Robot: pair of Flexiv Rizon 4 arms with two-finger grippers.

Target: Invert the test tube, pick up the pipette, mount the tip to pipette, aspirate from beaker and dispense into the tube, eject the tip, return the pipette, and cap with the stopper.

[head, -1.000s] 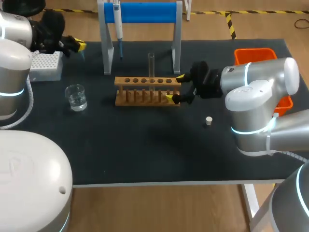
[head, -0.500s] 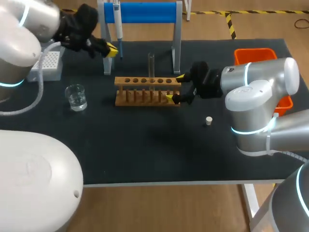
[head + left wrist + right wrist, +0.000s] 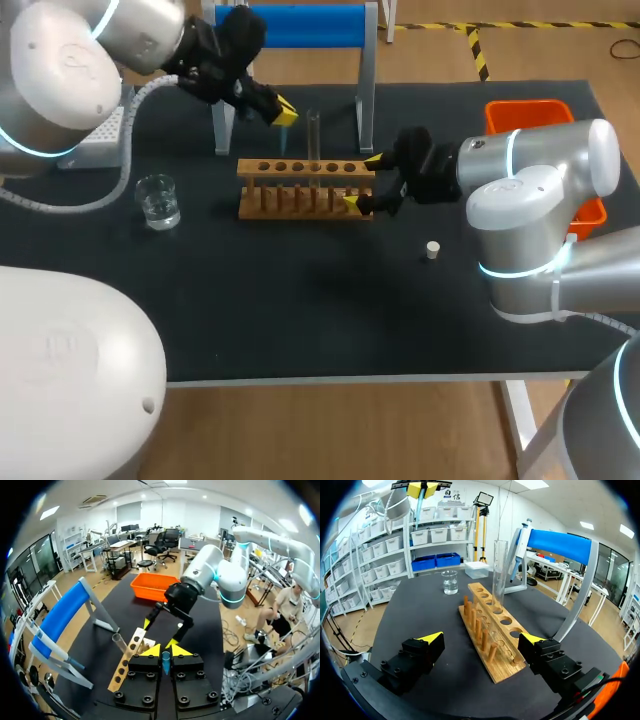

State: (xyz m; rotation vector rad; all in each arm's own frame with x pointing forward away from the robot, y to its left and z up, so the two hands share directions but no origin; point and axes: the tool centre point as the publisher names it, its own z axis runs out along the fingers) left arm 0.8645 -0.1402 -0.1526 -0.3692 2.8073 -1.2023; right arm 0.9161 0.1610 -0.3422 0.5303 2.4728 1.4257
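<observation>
A white tip box (image 3: 103, 140) sits at the far left of the black tabletop (image 3: 300, 310), partly behind the left arm. Just in front of it stands a glass beaker (image 3: 157, 200) of clear liquid. The left tool (image 3: 284, 113) hangs above the tabletop behind the rack, its fingers closed on a small blue pipette tip (image 3: 165, 663). The pipette (image 3: 518, 542) hangs on the blue stand (image 3: 320, 25). The test tube (image 3: 313, 135) stands upright in the wooden rack (image 3: 300, 190). The right tool (image 3: 362, 182) is spread wide astride the rack's right end, gripping nothing. A stopper (image 3: 432, 250) lies further right, near an orange bin (image 3: 525, 113).
</observation>
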